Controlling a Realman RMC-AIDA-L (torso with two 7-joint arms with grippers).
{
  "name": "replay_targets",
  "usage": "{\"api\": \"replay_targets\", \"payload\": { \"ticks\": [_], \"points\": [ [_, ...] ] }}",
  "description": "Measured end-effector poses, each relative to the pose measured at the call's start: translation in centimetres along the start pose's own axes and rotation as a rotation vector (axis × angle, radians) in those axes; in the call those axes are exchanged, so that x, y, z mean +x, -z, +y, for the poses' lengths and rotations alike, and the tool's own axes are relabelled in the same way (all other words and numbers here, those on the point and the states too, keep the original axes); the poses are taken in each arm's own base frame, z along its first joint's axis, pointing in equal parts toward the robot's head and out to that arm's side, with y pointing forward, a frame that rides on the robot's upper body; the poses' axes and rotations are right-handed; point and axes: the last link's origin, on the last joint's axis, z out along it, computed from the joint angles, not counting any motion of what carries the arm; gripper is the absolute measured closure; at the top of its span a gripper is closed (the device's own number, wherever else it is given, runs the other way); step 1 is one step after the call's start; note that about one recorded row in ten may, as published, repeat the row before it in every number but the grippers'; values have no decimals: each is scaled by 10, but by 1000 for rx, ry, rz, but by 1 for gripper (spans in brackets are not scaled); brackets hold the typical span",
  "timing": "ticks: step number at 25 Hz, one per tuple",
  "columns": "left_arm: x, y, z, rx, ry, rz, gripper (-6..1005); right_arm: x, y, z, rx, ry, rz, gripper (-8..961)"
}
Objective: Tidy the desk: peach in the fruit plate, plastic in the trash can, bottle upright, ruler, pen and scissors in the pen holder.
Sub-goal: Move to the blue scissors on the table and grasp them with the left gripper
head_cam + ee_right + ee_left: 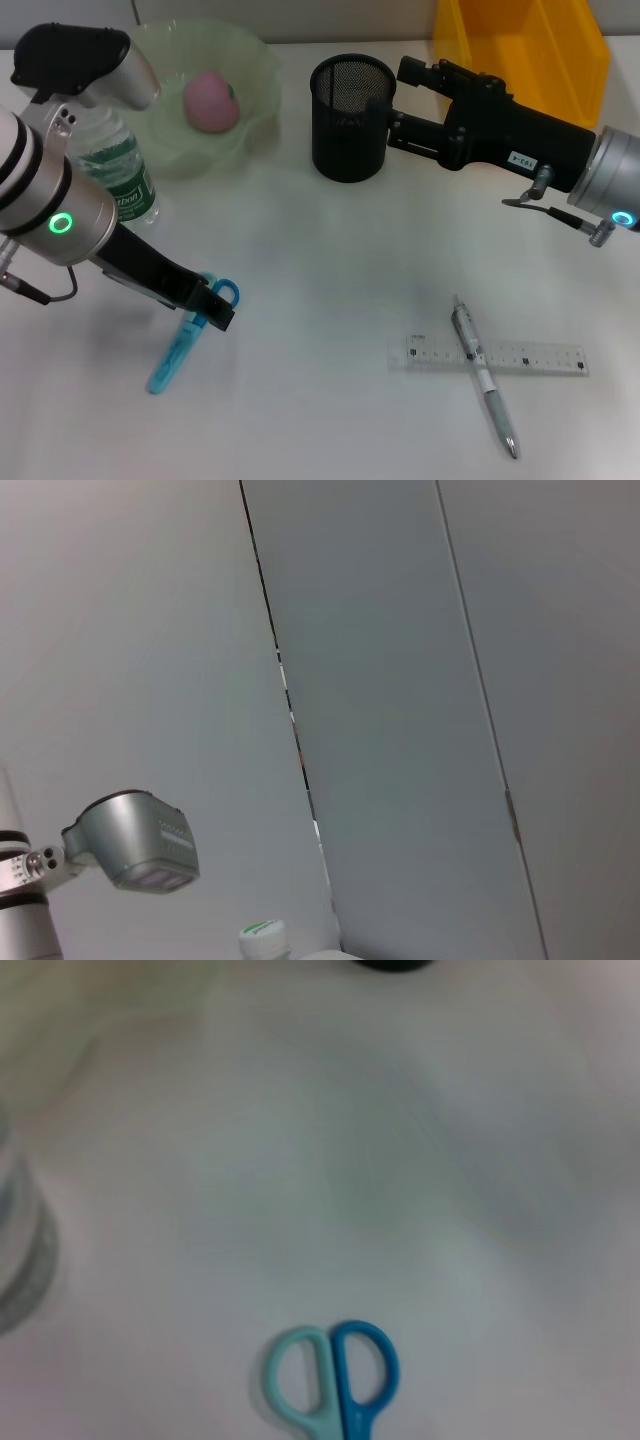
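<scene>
The left gripper sat at the scissors, its grip state impossible to tell. The scissors lay on the desk, long axis running diagonally toward the robot. The right gripper, open, hovered beside the pen holder.

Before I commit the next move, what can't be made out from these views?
- Left gripper: jaws over the scissors; head view doesn't show any grip, and the left wrist view shows only the handles.
- Bottle: cap hidden by left arm.
</scene>
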Motion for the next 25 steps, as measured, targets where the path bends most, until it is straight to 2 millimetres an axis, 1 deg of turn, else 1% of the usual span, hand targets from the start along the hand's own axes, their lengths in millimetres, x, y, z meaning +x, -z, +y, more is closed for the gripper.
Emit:
{"api": "replay_targets", "payload": {
  "ticks": [2, 9, 11, 24, 25],
  "points": [
    [2, -1, 0, 4, 0, -2, 341, -1, -2, 0, -3, 4, 0, 249],
    [5, -14, -1, -2, 13, -59, 276, 1, -4, -2, 5, 4, 10, 251],
    [6, -17, -2, -3, 16, -66, 276, 1, -5, -3, 12, 5, 13, 251],
    [7, -20, -9, 7, 37, -65, 276, 6, -4, -2, 17, -13, 20, 253],
    [7, -23, -10, 14, 40, -82, 276, 6, -4, -2, 18, -14, 21, 254]
  ]
}}
